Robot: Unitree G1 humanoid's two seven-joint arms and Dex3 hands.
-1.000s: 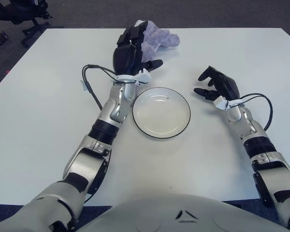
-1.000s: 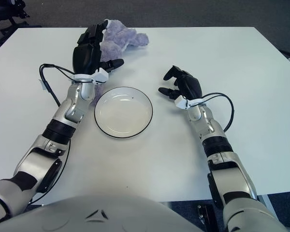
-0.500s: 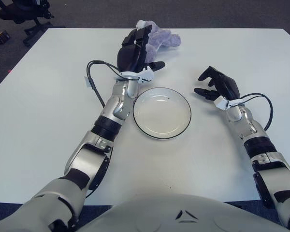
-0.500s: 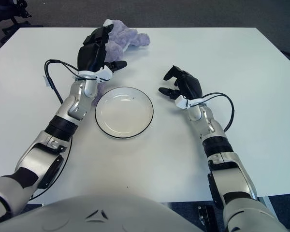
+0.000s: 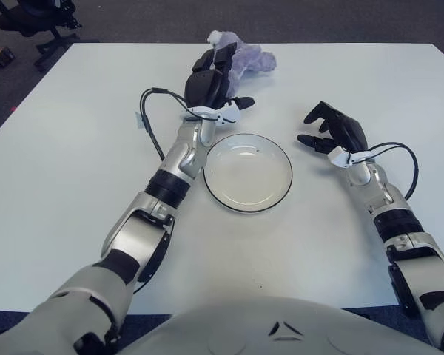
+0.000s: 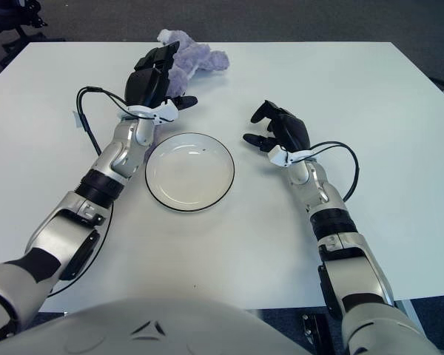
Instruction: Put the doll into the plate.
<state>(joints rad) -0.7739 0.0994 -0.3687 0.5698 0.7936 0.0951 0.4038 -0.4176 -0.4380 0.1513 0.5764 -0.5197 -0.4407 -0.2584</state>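
table white, carries everything | plate empty at centre | doll purple plush at far edge, beyond plate | left hand over doll's near side, fingers extended, grasp unclear | right hand right of plate, fingers loosely curled, holding nothing

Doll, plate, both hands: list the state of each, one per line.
Doll: lying on the table's far side, outside the plate.
Plate: upright, nothing in it.
Left hand: open, over the doll's near edge.
Right hand: idle, right of the plate.
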